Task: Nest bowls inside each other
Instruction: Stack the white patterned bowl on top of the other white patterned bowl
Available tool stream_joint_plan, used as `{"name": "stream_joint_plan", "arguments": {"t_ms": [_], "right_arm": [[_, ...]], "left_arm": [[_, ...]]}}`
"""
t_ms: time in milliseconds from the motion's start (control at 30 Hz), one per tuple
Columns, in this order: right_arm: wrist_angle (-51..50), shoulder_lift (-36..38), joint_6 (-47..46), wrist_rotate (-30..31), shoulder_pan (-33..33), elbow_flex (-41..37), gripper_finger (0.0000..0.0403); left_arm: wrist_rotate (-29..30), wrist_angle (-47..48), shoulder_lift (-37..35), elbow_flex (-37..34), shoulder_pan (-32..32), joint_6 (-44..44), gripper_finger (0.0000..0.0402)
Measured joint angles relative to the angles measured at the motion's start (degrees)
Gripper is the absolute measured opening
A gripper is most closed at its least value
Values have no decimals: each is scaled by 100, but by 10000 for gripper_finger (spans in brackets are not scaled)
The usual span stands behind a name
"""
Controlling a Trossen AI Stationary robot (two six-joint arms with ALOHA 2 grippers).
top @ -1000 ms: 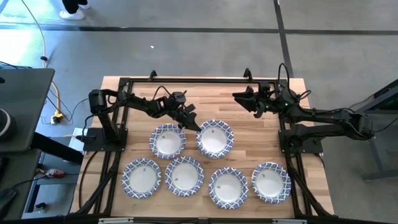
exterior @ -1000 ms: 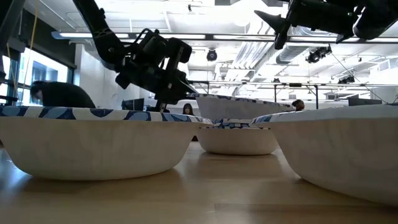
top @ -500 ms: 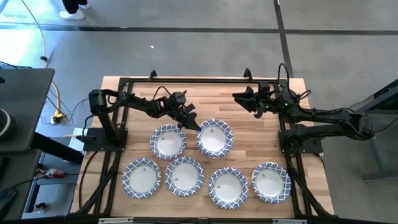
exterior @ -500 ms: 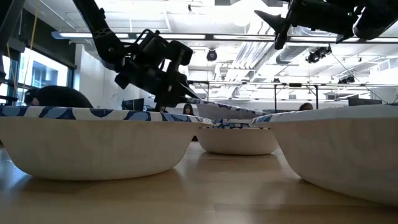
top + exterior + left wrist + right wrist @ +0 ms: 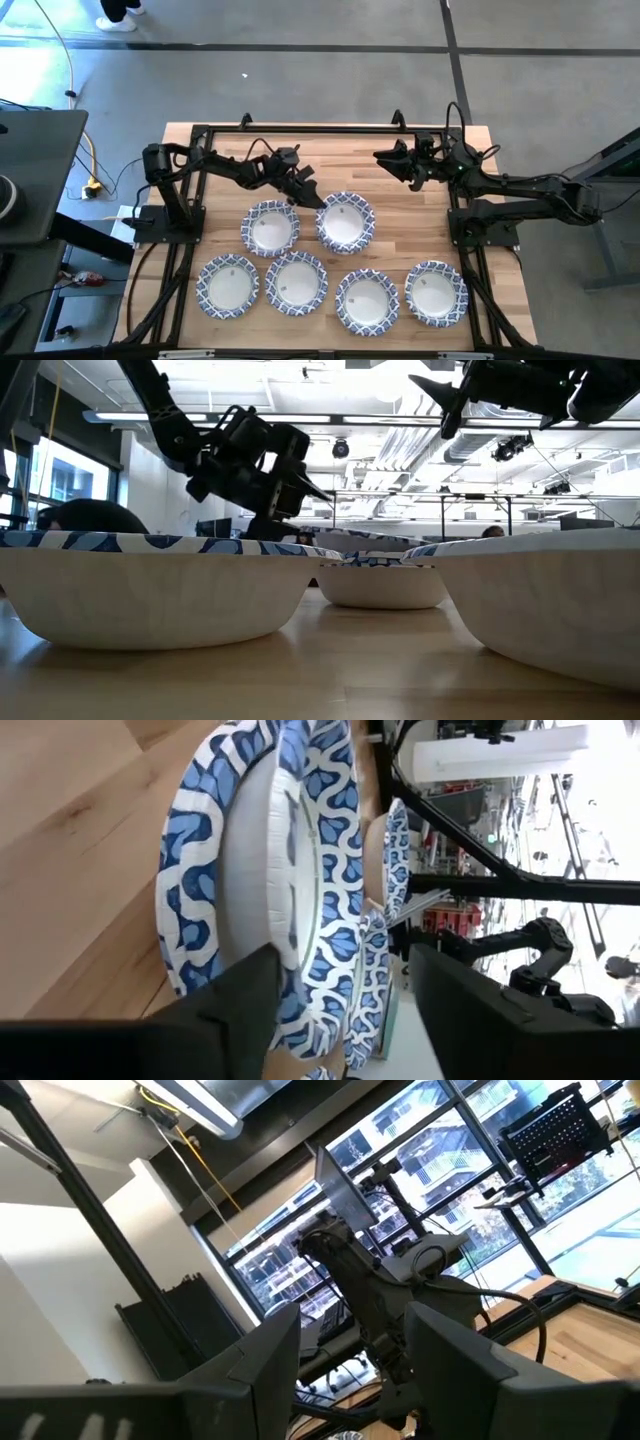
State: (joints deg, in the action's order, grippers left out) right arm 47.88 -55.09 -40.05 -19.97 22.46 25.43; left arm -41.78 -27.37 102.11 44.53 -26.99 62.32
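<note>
A pale wooden slatted table [image 5: 400,205] with a black frame stands on a grey concrete floor, with an open office of ceiling pipes and windows behind it. Nearest the front edge sits a row of four small round paper bowls with white centres and blue-and-white patterned rims: one at the left [image 5: 228,285], the next [image 5: 295,283] just beside it, a third [image 5: 367,301] and a fourth at the right [image 5: 436,293]. Behind that row are two more places: a single bowl [image 5: 269,227] on the left and, a little apart from it, a nested stack of bowls [image 5: 346,222] on the right.

The left gripper [image 5: 306,195] hangs at the far-left rim of that stack. In the left wrist view its two dark fingers [image 5: 240,1010] stand apart on either side of the patterned rim without pinching it, and the stacked rims [image 5: 300,870] lie one inside another. In the low view the gripper [image 5: 285,480] sits just above the bowls.

Farther back, the right gripper [image 5: 383,156] waits high over the bare far part of the table, well apart from any bowl, its fingers [image 5: 270,1360] parted around nothing.
</note>
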Motion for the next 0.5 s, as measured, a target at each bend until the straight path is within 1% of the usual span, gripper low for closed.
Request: {"name": "stream_joint_plan", "arguments": {"t_ms": [67, 167, 400, 500], "right_arm": [[-2, -2, 0, -2, -2, 0, 172], [0, 0, 0, -1, -1, 0, 172], [-2, 0, 0, -11, -2, 0, 172], [0, -1, 5, -14, -2, 0, 172]], "left_arm": [[-9, 76, 2, 50, -50, -16, 233], [-5, 287, 2, 193, -108, -101, 247], [4, 1564, 2, 622, -152, -814, 253], [65, 1840, 2, 739, -221, -1006, 253]]}}
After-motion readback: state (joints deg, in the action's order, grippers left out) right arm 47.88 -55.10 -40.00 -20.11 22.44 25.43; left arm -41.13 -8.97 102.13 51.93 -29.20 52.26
